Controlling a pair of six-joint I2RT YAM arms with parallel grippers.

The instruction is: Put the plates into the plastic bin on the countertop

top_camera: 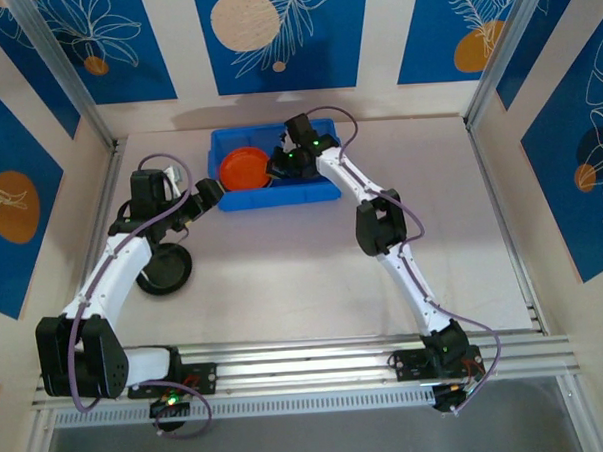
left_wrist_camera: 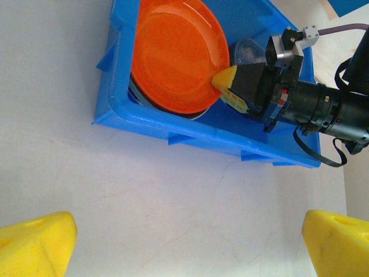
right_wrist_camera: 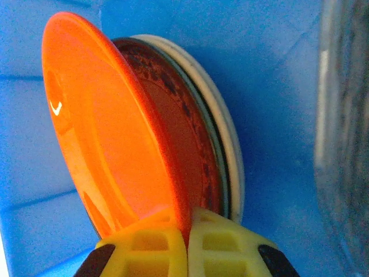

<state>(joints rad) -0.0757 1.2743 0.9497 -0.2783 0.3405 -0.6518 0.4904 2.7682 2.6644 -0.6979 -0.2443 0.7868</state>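
Note:
An orange plate (top_camera: 244, 170) (left_wrist_camera: 173, 52) (right_wrist_camera: 98, 133) leans tilted on a stack of other plates in the left half of the blue plastic bin (top_camera: 325, 193) (left_wrist_camera: 150, 124) (right_wrist_camera: 277, 69). My right gripper (top_camera: 279, 167) (left_wrist_camera: 228, 86) (right_wrist_camera: 187, 242) is shut on the orange plate's rim. Beneath it lie a dark patterned plate (right_wrist_camera: 179, 115) and a cream-rimmed plate (right_wrist_camera: 228, 138). A smoky translucent plate (left_wrist_camera: 248, 51) (right_wrist_camera: 346, 144) sits in the bin's right half. My left gripper (top_camera: 205, 195) (left_wrist_camera: 184, 242) hangs open over the countertop (top_camera: 284, 277), just in front of the bin's left end, nothing between its yellow fingers (left_wrist_camera: 34, 245).
A black plate (top_camera: 165, 270) lies on the countertop at the left, partly under my left arm. The bin stands against the back wall. Metal frame rails run along both sides and the near edge.

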